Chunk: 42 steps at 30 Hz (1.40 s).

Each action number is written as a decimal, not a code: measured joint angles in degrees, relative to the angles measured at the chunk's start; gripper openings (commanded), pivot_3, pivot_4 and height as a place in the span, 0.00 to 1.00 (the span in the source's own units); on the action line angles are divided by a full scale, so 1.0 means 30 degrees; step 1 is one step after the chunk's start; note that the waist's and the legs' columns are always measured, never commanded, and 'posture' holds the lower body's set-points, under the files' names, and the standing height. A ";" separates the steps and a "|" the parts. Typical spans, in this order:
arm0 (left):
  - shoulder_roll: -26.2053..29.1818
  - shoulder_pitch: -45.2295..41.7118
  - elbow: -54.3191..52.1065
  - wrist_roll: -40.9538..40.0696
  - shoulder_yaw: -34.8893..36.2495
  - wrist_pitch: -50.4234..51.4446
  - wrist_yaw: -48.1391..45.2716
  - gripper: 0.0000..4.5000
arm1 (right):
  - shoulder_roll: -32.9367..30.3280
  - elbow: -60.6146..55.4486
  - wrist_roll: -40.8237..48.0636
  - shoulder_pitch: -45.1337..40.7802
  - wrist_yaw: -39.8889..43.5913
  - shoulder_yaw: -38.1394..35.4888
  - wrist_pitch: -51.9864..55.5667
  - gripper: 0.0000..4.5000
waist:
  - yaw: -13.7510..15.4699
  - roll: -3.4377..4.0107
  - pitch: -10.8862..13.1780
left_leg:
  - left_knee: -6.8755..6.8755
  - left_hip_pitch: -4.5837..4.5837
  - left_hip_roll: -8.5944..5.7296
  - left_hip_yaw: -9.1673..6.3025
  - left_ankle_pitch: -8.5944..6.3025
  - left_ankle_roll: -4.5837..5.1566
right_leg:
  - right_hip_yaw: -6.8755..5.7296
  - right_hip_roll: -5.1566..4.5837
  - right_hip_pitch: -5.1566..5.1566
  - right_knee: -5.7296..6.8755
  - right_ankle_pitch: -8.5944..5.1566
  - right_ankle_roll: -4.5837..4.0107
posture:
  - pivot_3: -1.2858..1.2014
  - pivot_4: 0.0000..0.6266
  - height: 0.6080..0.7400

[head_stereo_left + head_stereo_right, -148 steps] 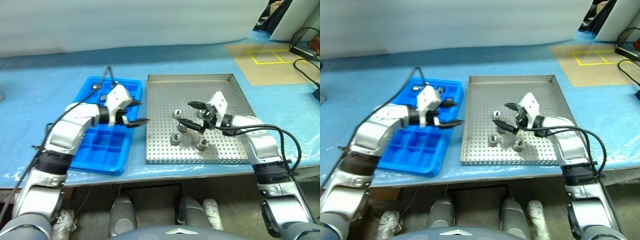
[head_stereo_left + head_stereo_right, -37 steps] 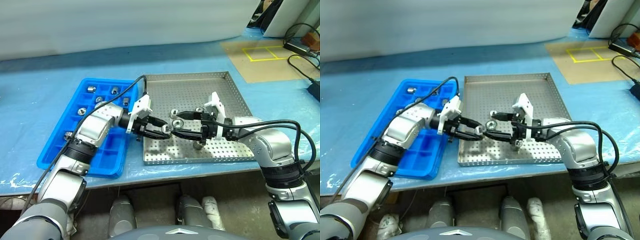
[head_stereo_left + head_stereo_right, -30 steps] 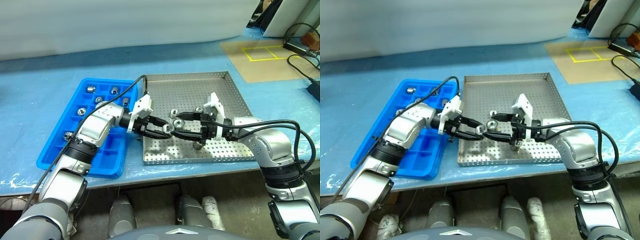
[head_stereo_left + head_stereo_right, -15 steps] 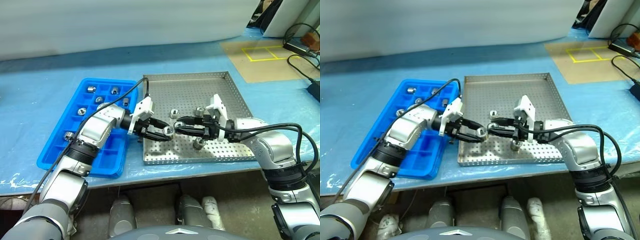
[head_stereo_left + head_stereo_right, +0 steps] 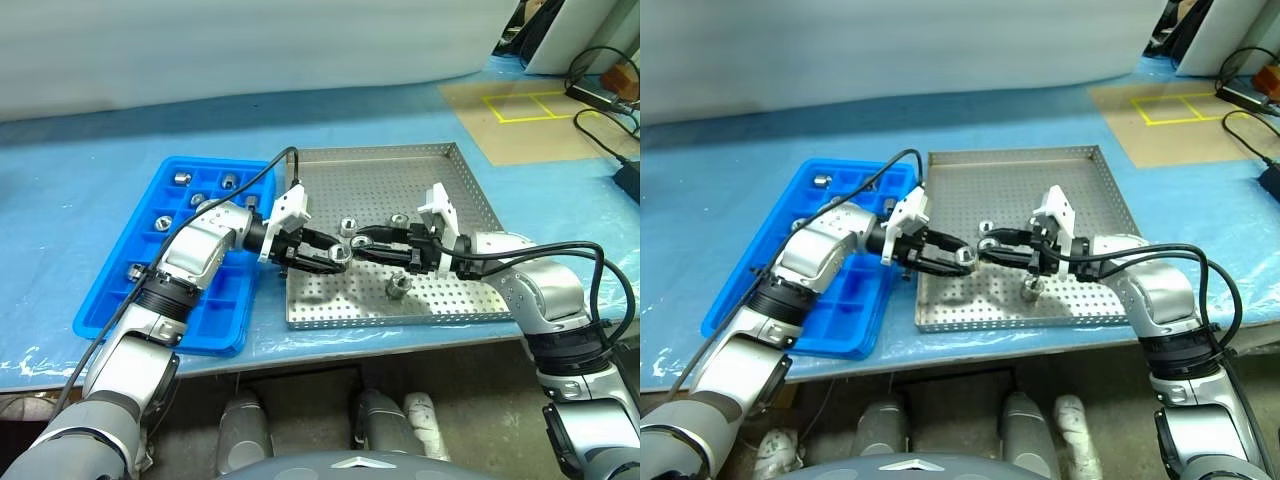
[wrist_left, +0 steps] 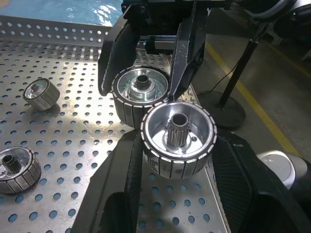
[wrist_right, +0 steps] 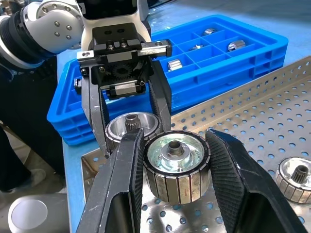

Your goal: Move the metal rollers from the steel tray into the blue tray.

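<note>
Over the steel tray (image 5: 380,180), my two grippers meet tip to tip, each holding one of the metal rollers. The left gripper (image 5: 336,257) is shut on a roller (image 6: 178,131). The right gripper (image 5: 360,243) is shut on another roller (image 7: 177,165). The two rollers sit almost touching. More rollers stand loose on the perforated floor, two (image 5: 349,226) behind the grippers and one (image 5: 397,284) in front of the right gripper. The blue tray (image 5: 215,300) lies to the left of the steel tray, with several rollers (image 5: 180,179) in its far compartments.
Both trays rest on a blue plastic sheet (image 5: 90,150) covering the table, near its front edge. A black cable (image 5: 265,180) loops from my left arm over the blue tray. Cables and a yellow-taped board (image 5: 520,105) lie at the far right.
My right gripper's fingers stood open a second ago and have since closed on a roller. The left gripper keeps its roller, and both hands stay about where they were.
</note>
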 measured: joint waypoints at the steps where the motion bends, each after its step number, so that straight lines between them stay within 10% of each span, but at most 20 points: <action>1: 0.0001 0.0000 -0.0025 -0.0046 0.0026 0.0074 0.0096 0.44 | -0.0001 0.0061 -0.0009 -0.0036 0.0002 0.0004 -0.0091 0.35 | 0.0004 0.0000 0.0000 | 0.0000 0.0000 0.0000 0.0001 0.0000 0.0000 | 0.0000 0.0000 0.0000 0.0000 0.0000 0.0000 | 0.47 0.24 1.00; 13: 0.1072 0.0011 -0.0820 -0.0951 0.2371 0.0611 0.1391 0.44 | -0.2055 0.5106 -0.6917 0.0183 -0.1291 0.1401 -0.7899 0.35 | 0.0114 -0.0004 0.0000 | 0.0030 -0.0038 -0.0007 -0.0001 -0.0001 0.0008 | -0.0003 -0.0007 0.0003 -0.0009 0.0000 0.0000 | 0.48 0.24 1.00; 42: -0.0577 0.0739 -0.0889 -0.0592 0.1238 0.0161 0.1716 0.44 | -0.3094 0.6353 -0.7213 0.2405 -0.1891 -0.1429 -0.8076 0.35 | -0.0228 -0.0006 0.0001 | 0.0125 -0.0028 0.0000 0.0011 -0.0065 0.0127 | 0.0004 -0.0004 0.0009 0.0012 0.0006 -0.0008 | 0.45 0.24 1.00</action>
